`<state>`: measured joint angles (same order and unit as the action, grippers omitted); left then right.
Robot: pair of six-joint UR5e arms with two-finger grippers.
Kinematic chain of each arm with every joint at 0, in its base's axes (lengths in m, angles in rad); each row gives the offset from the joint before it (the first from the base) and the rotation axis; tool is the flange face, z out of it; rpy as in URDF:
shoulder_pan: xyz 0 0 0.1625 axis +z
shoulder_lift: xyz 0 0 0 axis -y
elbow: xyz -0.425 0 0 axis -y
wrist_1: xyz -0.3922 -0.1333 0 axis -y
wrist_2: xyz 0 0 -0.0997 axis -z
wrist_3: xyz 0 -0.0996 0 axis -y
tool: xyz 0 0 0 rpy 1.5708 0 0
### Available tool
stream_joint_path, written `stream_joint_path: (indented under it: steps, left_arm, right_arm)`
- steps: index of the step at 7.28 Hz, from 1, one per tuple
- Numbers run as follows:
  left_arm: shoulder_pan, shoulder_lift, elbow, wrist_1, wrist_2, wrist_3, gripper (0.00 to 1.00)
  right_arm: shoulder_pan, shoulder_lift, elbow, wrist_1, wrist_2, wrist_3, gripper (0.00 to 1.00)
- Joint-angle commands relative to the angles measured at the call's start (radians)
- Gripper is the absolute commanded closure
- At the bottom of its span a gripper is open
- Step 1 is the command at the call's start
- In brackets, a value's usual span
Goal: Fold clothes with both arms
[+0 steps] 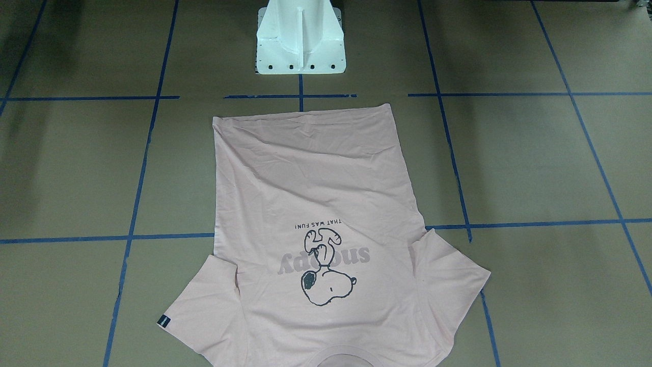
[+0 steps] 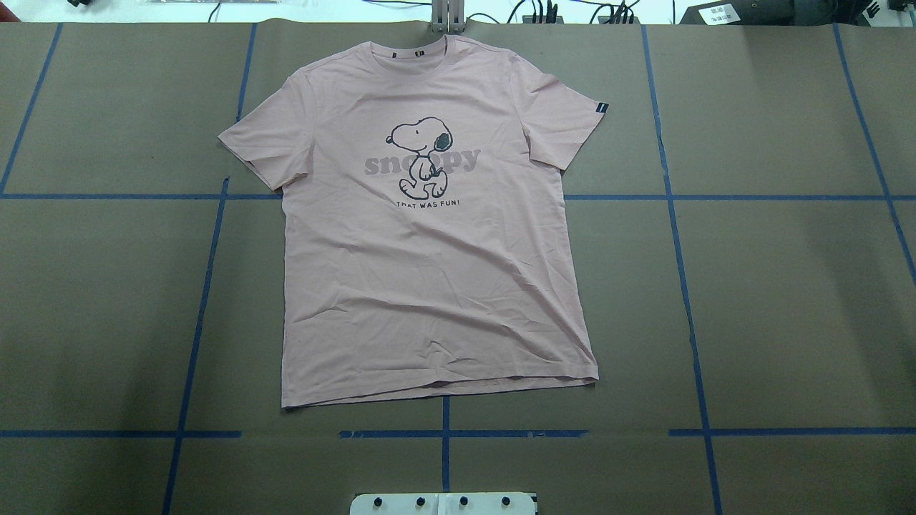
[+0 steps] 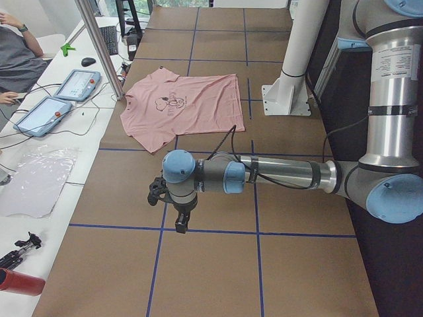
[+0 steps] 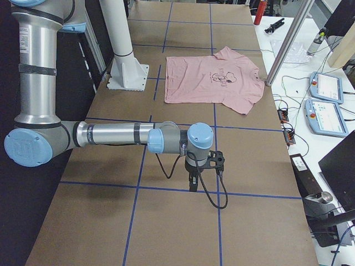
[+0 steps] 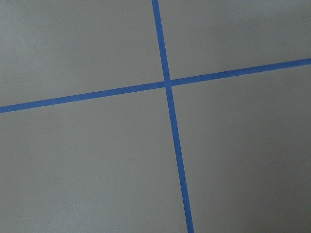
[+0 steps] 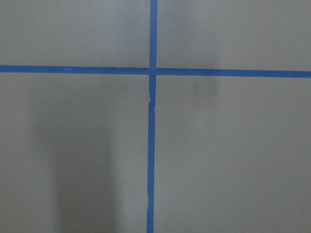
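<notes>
The pale pink T-shirt (image 2: 429, 272) lies flat and face up in the middle of the table, collar at the far edge, hem toward the robot's base. The cartoon dog (image 2: 422, 154) and grey lettering show on its chest, and a small black tag (image 2: 600, 109) sits on one sleeve. It also shows in the front-facing view (image 1: 316, 193), the left view (image 3: 192, 99) and the right view (image 4: 199, 75). My left gripper (image 3: 180, 221) hangs over bare table far from the shirt; I cannot tell if it is open. My right gripper (image 4: 192, 183) hangs likewise at the other end; I cannot tell its state.
The white flanged pedestal (image 1: 300, 43) stands at the robot's side of the table, just behind the shirt's hem. Blue tape lines (image 2: 683, 286) grid the brown table cover. Tablets (image 3: 76, 84) and cables lie on a side bench, where a person (image 3: 16, 53) sits.
</notes>
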<state>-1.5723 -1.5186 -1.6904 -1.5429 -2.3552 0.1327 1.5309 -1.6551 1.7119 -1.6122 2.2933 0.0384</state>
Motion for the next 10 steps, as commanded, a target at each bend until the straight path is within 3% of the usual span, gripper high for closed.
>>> stream_joint_path:
  steps: [1,4,6,7,9,10]
  left_arm:
    - [0.001,-0.002,0.000,0.000,0.000,0.004,0.00]
    - [0.006,-0.006,-0.029,-0.005,0.013,0.005,0.00]
    - [0.011,-0.021,-0.041,-0.070,0.005,-0.004,0.00]
    - [0.014,-0.056,-0.037,-0.160,0.013,-0.005,0.00]
    - [0.020,-0.126,0.000,-0.502,0.011,-0.010,0.00]
    - [0.020,-0.193,0.062,-0.608,0.002,-0.031,0.00]
  right_arm:
    - [-0.001,0.000,0.000,0.000,0.002,0.000,0.00]
    - [-0.038,0.001,0.049,0.000,0.012,0.012,0.00]
    - [-0.090,0.085,0.040,0.108,0.002,0.012,0.00]
    - [-0.094,0.131,0.000,0.194,-0.006,0.014,0.00]
    - [-0.092,0.216,-0.186,0.402,-0.003,0.020,0.00]
    - [-0.090,0.228,-0.210,0.422,0.011,0.050,0.00]
